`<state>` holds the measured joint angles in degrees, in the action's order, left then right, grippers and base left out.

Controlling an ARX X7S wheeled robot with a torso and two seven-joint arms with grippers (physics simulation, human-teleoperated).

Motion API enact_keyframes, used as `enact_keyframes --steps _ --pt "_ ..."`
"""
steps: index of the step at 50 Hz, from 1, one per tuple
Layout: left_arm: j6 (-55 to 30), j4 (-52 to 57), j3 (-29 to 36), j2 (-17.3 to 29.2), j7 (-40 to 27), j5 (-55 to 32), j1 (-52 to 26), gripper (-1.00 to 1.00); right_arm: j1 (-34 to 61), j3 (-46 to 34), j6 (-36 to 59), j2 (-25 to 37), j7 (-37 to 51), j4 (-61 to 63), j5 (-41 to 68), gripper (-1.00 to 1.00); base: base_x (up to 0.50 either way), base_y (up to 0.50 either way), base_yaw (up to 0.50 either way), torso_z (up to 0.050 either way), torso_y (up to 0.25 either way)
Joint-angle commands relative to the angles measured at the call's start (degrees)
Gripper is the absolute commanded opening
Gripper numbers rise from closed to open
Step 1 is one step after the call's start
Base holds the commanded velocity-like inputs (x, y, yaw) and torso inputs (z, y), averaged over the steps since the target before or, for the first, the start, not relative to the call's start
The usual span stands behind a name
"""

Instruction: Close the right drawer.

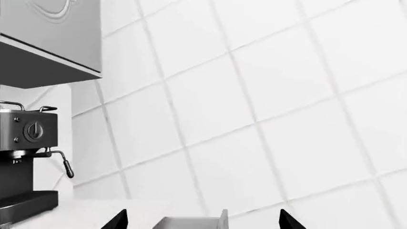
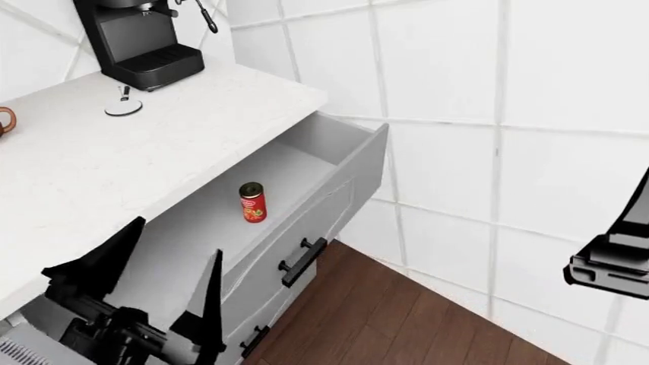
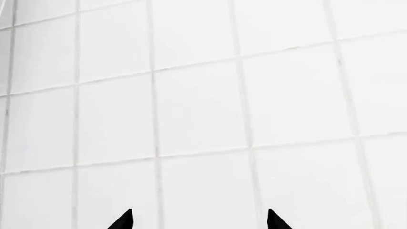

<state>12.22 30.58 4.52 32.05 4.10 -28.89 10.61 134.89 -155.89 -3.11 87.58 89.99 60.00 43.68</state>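
Note:
The right drawer [image 2: 340, 199] stands pulled well out from under the white counter [image 2: 121, 160]. Its pale-grey inside holds a small red can [image 2: 252, 202], and the black bar handle [image 2: 302, 261] sits on its moulded front. My left gripper [image 2: 178, 236] hovers open above the near end of the drawer's inside, holding nothing. In the left wrist view the open left gripper [image 1: 203, 214] frames a far corner of the drawer [image 1: 190, 222]. My right gripper [image 3: 199, 212] is open, facing bare wall tiles. Only part of the right arm [image 2: 612, 262] shows at the head view's right edge.
A black coffee machine [image 2: 142, 42] stands at the counter's far end, under a grey upper cabinet [image 1: 51, 38]. A small round item [image 2: 123, 107] lies on the counter. A lower drawer handle [image 2: 254, 340] shows beneath. White tiled wall [image 2: 487, 114] is ahead, dark wood floor [image 2: 396, 312] below.

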Motion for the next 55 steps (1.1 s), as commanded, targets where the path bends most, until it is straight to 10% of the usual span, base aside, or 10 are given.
enact_keyframes --steps 1,55 --pt "-3.10 -1.02 5.80 -0.45 2.70 0.52 -3.80 1.00 -0.03 -1.45 -0.49 0.46 0.00 0.00 -1.18 1.00 0.00 0.00 0.00 0.000 0.000" --pt "-12.41 -25.38 24.39 -8.00 20.13 -1.12 -20.10 1.00 0.00 -2.20 -1.99 -0.91 0.00 0.00 0.61 1.00 0.00 0.00 0.00 0.000 0.000"
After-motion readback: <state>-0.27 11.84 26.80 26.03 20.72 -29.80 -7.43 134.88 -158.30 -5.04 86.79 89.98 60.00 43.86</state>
